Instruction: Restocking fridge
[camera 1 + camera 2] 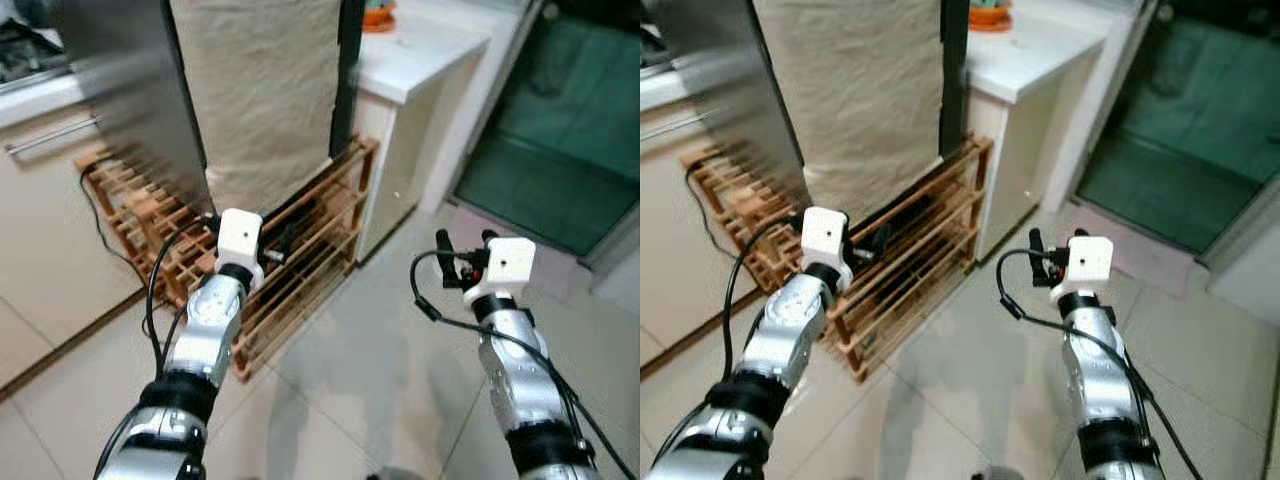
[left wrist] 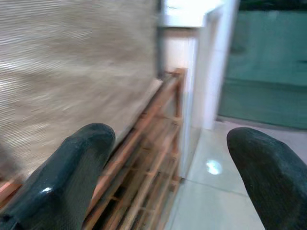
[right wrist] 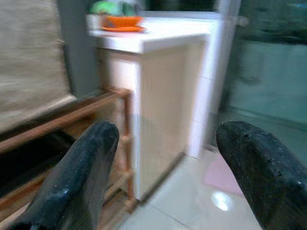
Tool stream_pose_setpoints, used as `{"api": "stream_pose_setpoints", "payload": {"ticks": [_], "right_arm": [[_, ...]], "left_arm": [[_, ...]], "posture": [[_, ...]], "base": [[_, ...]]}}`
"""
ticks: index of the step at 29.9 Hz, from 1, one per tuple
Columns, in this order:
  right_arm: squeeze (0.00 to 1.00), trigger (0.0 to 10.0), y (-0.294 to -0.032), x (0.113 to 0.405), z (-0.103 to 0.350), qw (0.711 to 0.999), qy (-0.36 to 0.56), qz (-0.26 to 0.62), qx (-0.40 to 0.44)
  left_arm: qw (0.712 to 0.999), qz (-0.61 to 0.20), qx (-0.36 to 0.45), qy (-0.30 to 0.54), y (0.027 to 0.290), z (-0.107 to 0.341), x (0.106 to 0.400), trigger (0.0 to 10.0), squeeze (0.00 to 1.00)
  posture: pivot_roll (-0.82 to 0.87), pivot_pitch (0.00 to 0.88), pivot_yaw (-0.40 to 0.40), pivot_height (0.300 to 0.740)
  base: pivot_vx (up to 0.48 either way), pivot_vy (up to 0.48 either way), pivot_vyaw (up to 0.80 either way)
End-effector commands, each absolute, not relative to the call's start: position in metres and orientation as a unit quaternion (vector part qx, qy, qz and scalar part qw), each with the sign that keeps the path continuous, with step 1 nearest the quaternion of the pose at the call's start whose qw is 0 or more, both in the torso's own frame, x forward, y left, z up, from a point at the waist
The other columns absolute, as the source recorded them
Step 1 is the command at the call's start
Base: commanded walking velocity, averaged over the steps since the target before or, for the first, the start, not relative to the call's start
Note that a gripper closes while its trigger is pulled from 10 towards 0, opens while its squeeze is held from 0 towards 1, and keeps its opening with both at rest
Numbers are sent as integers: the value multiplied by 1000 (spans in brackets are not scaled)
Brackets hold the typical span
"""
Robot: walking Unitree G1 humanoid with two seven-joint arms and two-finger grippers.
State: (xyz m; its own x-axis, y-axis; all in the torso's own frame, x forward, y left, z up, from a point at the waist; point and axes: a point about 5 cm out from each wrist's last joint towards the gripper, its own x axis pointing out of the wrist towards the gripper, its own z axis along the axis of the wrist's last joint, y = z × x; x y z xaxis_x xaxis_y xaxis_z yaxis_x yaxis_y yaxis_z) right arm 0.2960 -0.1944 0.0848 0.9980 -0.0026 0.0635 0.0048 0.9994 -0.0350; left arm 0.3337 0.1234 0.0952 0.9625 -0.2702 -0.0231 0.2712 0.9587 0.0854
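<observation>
Both my arms are raised in front of me over the tiled floor [image 1: 380, 360], and neither carries anything. My left fingers [image 2: 163, 172] are spread wide with nothing between them; along them I look at a wooden slatted rack [image 1: 300, 250] and the beige cloth [image 1: 265, 90] that hangs down onto its top. My right fingers [image 3: 168, 177] are spread just as wide and just as empty, aimed at the side of a white cabinet [image 3: 163, 96].

The fridge I am meant to restock is, I judge, the tall steel-faced body [image 1: 130, 90] ahead and to my left, standing on top of the rack; I cannot see a handle or an open door on it from here. I cannot make out any groceries within reach. The only likely items are an orange dish [image 3: 122, 21] and something green beside it, far back on the white table [image 1: 420, 50] above that cabinet, ahead and slightly to my right.

So the coming move turns on this: the steel front lies off my left side, nearer the left arm, with the rack under its base, while the dish sits well apart beyond the rack's end, more in line with the right arm. I would need to step closer either way.
</observation>
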Motion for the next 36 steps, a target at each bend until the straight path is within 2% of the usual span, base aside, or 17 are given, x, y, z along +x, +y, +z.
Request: {"api": "stream_pose_setpoints", "payload": {"ticks": [1, 9, 10, 13, 14, 25, 32, 36], "right_arm": [[0, 10000, -191, 299, 87, 999, -39, -4, -11], [0, 10000, -185, 301, 94, 998, -67, -12, -13], [0, 10000, -184, 301, 101, 996, -86, -9, -38], [0, 10000, -183, 300, 115, 991, -124, -11, -56], [0, 10000, -182, 301, 128, 987, -153, -17, -55], [0, 10000, -172, 309, 131, 988, -146, -6, -45], [0, 10000, -167, 311, 129, 989, -139, 8, -48], [0, 10000, -166, 312, 128, 989, -136, 11, -48]], "left_arm": [[988, -147, 55, -9, 121, 103, 337, 10000, 0], [988, -144, 45, -31, 126, 110, 337, 10000, 0], [988, -138, 46, -48, 127, 113, 335, 10000, 0], [989, -123, 36, -73, 130, 119, 332, 10000, 0], [990, -104, 10, -95, 132, 128, 331, 10000, 0], [986, -118, -15, -113, 119, 140, 329, 10000, 0], [982, -127, 14, -136, 109, 152, 326, 10000, 0], [984, -122, 1, -133, 110, 153, 327, 10000, 0]], "posture": [[-49, 0, 5, 740], [-42, 0, 5, 740], [-38, 0, 5, 740], [-37, 0, 1, 740], [-36, 0, -3, 740], [-25, 0, -19, 740], [-16, 0, -23, 740], [-16, 0, -20, 740]], "base": [[0, 480, -731], [0, 480, -548], [0, 480, 0], [0, 0, 0], [0, 0, 0], [0, 0, 0], [420, 145, 0], [452, 0, 0]]}}
